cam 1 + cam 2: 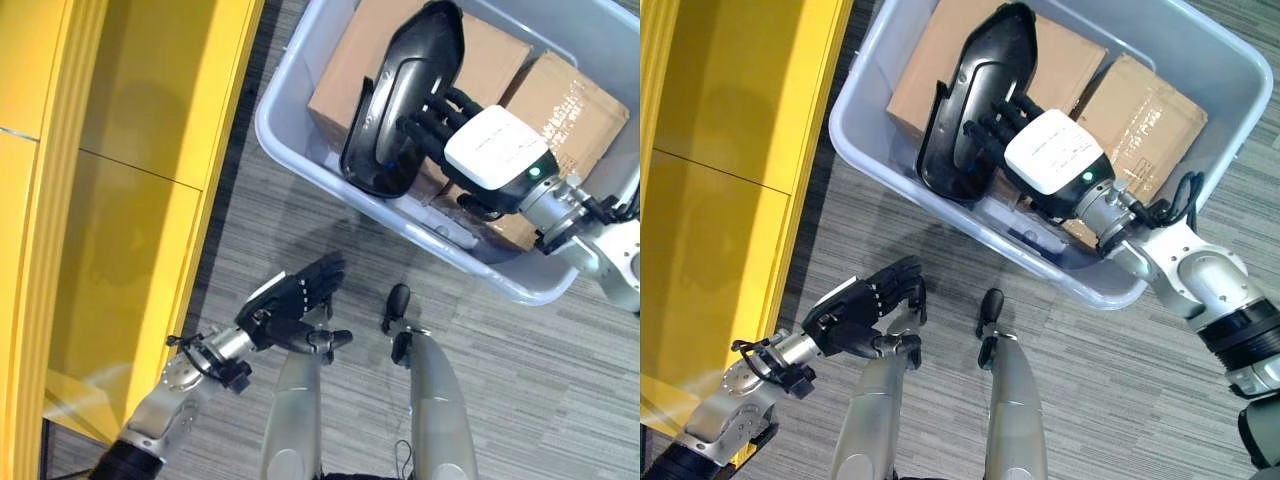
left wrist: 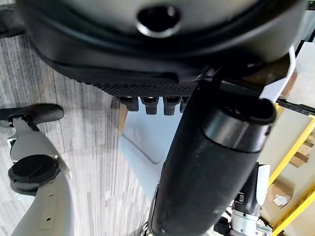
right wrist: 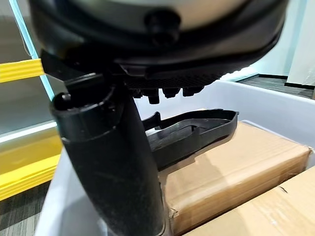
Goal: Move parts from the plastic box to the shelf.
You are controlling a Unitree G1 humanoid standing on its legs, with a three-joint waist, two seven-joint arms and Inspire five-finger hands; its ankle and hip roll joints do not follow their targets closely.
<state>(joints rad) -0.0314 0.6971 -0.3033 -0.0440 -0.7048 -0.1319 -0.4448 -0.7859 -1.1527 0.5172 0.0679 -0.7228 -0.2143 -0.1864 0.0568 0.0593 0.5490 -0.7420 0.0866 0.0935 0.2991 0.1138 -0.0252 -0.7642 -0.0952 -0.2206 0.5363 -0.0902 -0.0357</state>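
Note:
A long black moulded plastic part (image 1: 405, 95) lies flat inside the pale grey plastic box (image 1: 300, 150), on top of a cardboard carton (image 1: 345, 75). My right hand (image 1: 445, 115), with a white cover on its back, reaches into the box from the right, and its fingers are spread open close to the part. In the right wrist view the part (image 3: 197, 132) lies just past the fingers and the thumb (image 3: 115, 167). My left hand (image 1: 295, 300) hangs low over the floor near the yellow shelf (image 1: 120, 200), fingers relaxed and holding nothing.
A second cardboard carton (image 1: 570, 100) fills the right side of the box. The yellow shelf runs along the whole left side, with flat shelf boards facing up. Grey striped carpet (image 1: 520, 380) lies between shelf and box.

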